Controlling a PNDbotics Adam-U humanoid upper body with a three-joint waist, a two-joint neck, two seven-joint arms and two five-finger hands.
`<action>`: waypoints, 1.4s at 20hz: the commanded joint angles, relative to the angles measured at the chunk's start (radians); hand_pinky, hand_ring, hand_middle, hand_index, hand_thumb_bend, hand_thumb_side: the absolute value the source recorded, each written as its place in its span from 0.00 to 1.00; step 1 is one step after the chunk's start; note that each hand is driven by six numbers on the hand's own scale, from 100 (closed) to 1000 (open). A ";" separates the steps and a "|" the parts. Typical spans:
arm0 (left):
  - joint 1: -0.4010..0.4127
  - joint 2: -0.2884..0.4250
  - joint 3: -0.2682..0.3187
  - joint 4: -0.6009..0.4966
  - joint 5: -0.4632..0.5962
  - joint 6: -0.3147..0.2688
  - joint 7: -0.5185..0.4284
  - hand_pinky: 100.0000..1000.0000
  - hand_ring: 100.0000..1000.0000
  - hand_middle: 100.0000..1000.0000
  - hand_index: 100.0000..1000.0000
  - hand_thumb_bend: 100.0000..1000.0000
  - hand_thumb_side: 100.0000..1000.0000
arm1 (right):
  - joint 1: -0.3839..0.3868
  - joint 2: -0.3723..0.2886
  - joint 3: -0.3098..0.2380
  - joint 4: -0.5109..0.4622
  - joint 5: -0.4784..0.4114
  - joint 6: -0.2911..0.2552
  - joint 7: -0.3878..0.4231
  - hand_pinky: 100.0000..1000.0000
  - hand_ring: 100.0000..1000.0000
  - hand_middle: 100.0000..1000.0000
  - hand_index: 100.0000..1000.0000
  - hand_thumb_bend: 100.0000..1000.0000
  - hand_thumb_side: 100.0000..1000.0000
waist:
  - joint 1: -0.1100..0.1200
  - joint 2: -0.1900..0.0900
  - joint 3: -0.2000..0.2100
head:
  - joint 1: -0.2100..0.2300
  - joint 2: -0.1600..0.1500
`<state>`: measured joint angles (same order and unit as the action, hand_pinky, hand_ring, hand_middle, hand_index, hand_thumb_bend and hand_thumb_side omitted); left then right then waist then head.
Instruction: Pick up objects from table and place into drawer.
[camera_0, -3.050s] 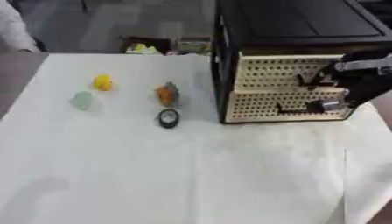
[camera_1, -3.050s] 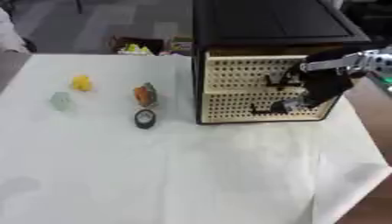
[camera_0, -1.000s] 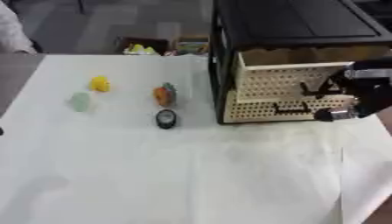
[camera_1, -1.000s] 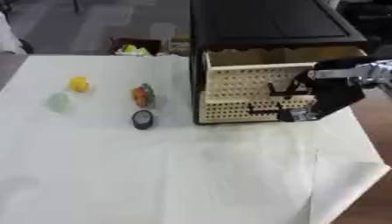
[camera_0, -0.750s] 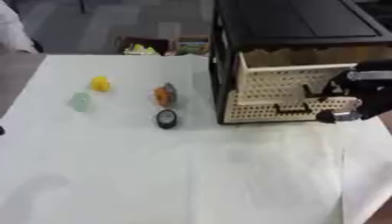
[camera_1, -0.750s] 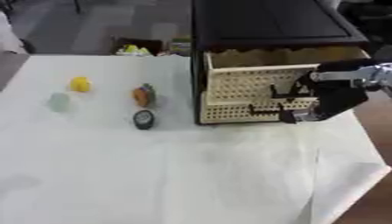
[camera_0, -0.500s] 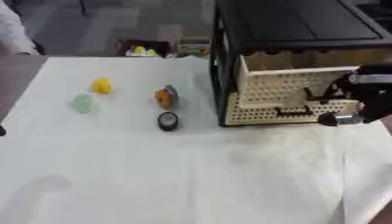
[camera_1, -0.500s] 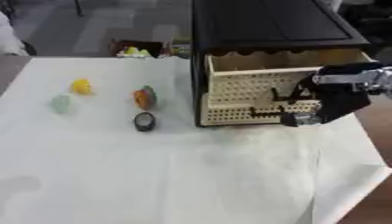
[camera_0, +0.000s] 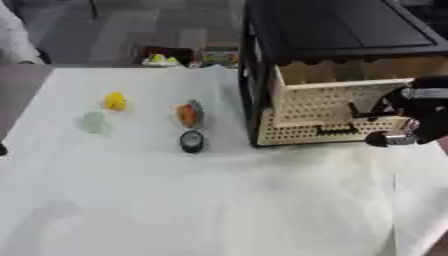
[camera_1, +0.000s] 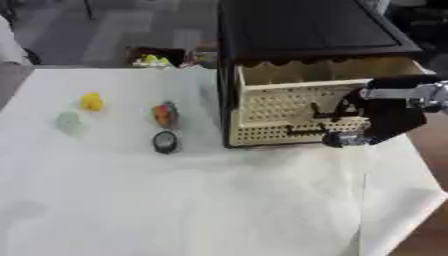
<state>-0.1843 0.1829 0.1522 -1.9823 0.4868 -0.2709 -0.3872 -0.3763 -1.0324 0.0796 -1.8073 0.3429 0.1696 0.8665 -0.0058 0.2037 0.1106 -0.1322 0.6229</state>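
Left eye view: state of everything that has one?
Upper drawer: pulled partly open.
Lower drawer: closed.
Right robot hand: at the drawer fronts; fingers not readable.
Yellow item: on the table.
Green item: on the table.
Orange item: on the table.
Dark round item: on the table.

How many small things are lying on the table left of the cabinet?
4: a yellow one farthest back, a pale green one beside it, an orange one nearer the cabinet, a dark round one in front.

floor (camera_0: 131, 25): grey | table cover (camera_0: 219, 200): white, creased | light: even
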 joint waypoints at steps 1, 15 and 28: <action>-0.005 0.016 0.009 -0.018 0.002 0.001 0.004 0.42 0.54 0.52 0.70 0.00 0.96 | 0.008 -0.021 -0.013 -0.015 -0.008 0.000 -0.001 0.00 0.00 0.00 0.76 0.38 0.72 | 0.000 -0.015 -0.004 | 0.004 -0.009; -0.004 0.015 0.010 -0.018 -0.004 0.003 0.002 0.42 0.54 0.51 0.70 0.00 0.96 | 0.026 -0.026 -0.020 -0.064 -0.026 -0.008 -0.022 0.00 0.00 0.00 0.75 0.38 0.73 | -0.003 -0.012 -0.006 | 0.007 -0.010; -0.003 0.016 0.012 -0.018 -0.006 0.001 0.003 0.42 0.54 0.52 0.70 0.00 0.96 | 0.051 -0.025 -0.044 -0.077 -0.022 -0.003 -0.045 0.00 0.00 0.00 0.74 0.38 0.72 | -0.002 -0.014 -0.014 | 0.011 -0.011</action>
<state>-0.1838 0.1829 0.1572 -1.9823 0.4835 -0.2691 -0.3858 -0.3193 -1.0324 0.0553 -1.8721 0.3235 0.1656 0.8272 -0.0083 0.2037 0.0977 -0.1245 0.6223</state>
